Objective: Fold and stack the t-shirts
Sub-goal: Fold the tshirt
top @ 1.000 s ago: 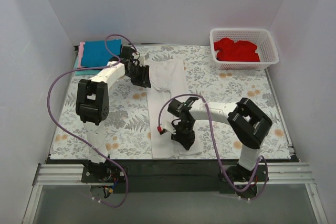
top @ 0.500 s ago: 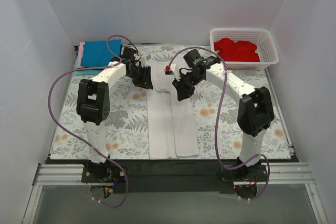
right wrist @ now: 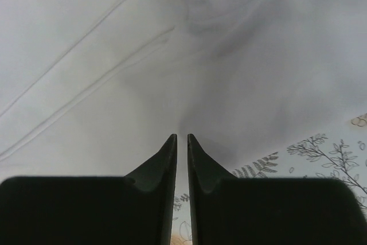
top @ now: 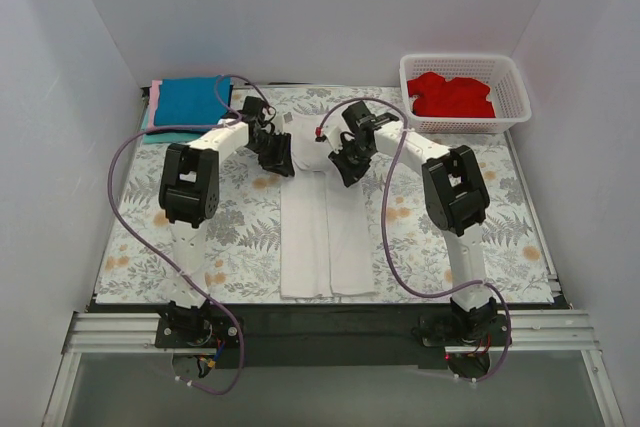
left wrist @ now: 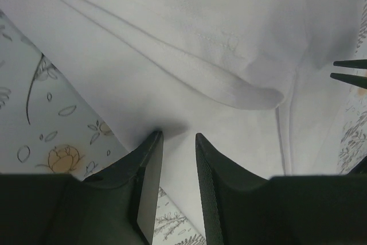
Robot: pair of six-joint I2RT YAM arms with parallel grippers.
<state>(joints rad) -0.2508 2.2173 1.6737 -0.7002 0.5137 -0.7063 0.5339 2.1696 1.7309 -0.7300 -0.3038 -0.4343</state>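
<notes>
From above, the far end of the white t-shirt point(top: 328, 227) is hard to read, because both grippers sit on it and cover its edge. The shirt lies as a long narrow strip down the middle of the floral table cloth point(top: 230, 237), running from 12 toward 6 o'clock. The left gripper point(left wrist: 175, 137) is partly open at the shirt's left edge. The right gripper point(right wrist: 182, 137) is almost fully closed, its tips just over the same shirt. Of the pink t-shirt point(top: 155, 97) only a sliver shows at about 10 o'clock, under the flat blue t-shirt point(top: 188, 99). The red t-shirt point(top: 452, 95) lies crumpled in the white basket point(top: 458, 59) at about 2 o'clock, partly screened by the lattice wall. I count four shirts, one of each colour, one basket and two arms.
</notes>
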